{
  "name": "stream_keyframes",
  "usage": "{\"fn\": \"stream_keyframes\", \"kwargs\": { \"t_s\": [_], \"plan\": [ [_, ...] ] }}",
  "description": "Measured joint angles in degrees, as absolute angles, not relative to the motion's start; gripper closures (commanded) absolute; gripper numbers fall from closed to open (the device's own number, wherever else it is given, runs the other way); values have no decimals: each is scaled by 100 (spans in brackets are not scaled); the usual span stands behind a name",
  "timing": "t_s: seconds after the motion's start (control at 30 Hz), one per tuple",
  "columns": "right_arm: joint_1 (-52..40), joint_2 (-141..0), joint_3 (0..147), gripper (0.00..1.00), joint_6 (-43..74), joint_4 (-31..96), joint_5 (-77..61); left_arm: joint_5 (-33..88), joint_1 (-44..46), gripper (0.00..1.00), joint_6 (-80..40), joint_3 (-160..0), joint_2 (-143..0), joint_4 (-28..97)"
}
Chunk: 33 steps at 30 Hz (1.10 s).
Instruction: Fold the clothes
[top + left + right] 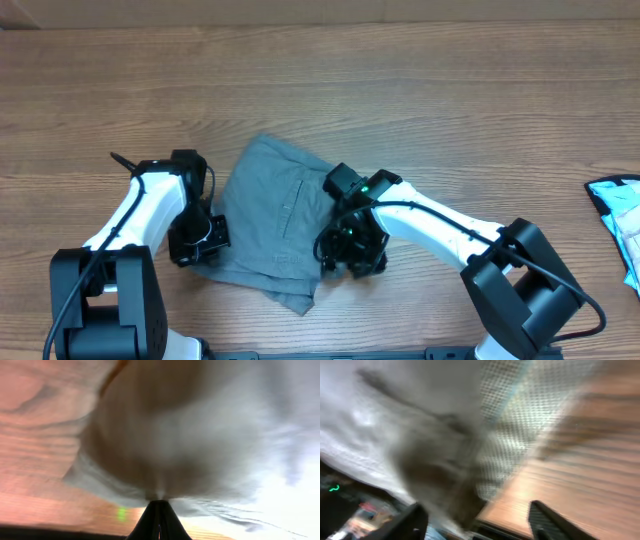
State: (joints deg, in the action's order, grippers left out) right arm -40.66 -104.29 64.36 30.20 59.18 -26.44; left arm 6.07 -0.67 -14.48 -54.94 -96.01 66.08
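The grey shorts [270, 215] lie folded in a rough diamond between my two arms on the wooden table [420, 100], with a pocket seam showing on top. My left gripper [200, 240] is at the shorts' left edge; in the left wrist view its fingers [159, 505] are closed together on a bunched fold of grey cloth [200, 435]. My right gripper [345, 250] is at the shorts' right edge; in the right wrist view its fingers [477, 522] are spread wide, with blurred grey cloth [420, 435] hanging between and in front of them.
A pale blue and white cloth item [620, 215] lies at the table's right edge. Bare wood stretches behind the shorts. The arm bases stand at the front edge.
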Motion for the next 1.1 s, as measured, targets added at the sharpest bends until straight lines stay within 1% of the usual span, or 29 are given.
{"fn": "stream_keyframes", "kwargs": {
  "t_s": [0.03, 0.1, 0.17, 0.2, 0.27, 0.33, 0.4, 0.57, 0.7, 0.8, 0.83, 0.87, 0.9, 0.93, 1.03, 1.1],
  "plan": [
    [-3994, -10412, 6462, 25, 3037, 5977, -2486, 705, -64, 95, -1387, -5548, -9601, 6617],
    [-3822, -10350, 6545, 25, 3033, 6007, -2270, 854, -64, 92, -1299, -5701, -9601, 6641],
    [-3476, -10200, 6768, 27, 2971, 5946, -2060, 998, -64, 86, -1201, -5999, -9601, 6694],
    [-3323, -10130, 6893, 32, 2921, 5839, -2036, 1081, -64, 77, -1160, -6171, -9601, 6705],
    [-3004, -10003, 7157, 36, 2775, 5459, -2078, 1212, -64, 59, -1048, -6471, -9601, 6641],
    [-2801, -9933, 7293, 41, 2659, 5057, -2137, 1363, -64, 48, -1009, -6692, -9598, 6418],
    [-2687, -9907, 7323, 43, 2641, 4729, -2178, 1487, -64, 45, -991, -6794, -9592, 6012],
    [-2668, -10005, 7321, 45, 2665, 4423, -2213, 1640, -60, 41, -987, -6783, -9590, 5367],
    [-2665, -10370, 7321, 47, 2751, 4445, -2217, 1710, -47, 41, -989, -6689, -9605, 4991],
    [-2672, -10652, 7317, 60, 2783, 4453, -2298, 1802, -47, 42, -989, -6591, -9721, 4880],
    [-2674, -10702, 7317, 67, 2799, 4434, -2351, 1835, -47, 43, -989, -6549, -9786, 4851],
    [-2679, -10733, 7314, 77, 2808, 4399, -2405, 1857, -47, 44, -989, -6517, -9854, 4814],
    [-2679, -10742, 7312, 96, 2792, 4351, -2456, 1876, -47, 46, -989, -6486, -9931, 4779],
    [-2685, -10742, 7312, 96, 2788, 4320, -2497, 1892, -47, 48, -989, -6471, -10014, 4753],
    [-2663, -10742, 7312, 96, 2781, 4410, -2519, 1918, -40, 59, -987, -6442, -10276, 4703],
    [-2578, -10742, 7321, 96, 2738, 4615, -2477, 1935, -36, 69, -985, -6438, -10444, 4703]
  ]
}}
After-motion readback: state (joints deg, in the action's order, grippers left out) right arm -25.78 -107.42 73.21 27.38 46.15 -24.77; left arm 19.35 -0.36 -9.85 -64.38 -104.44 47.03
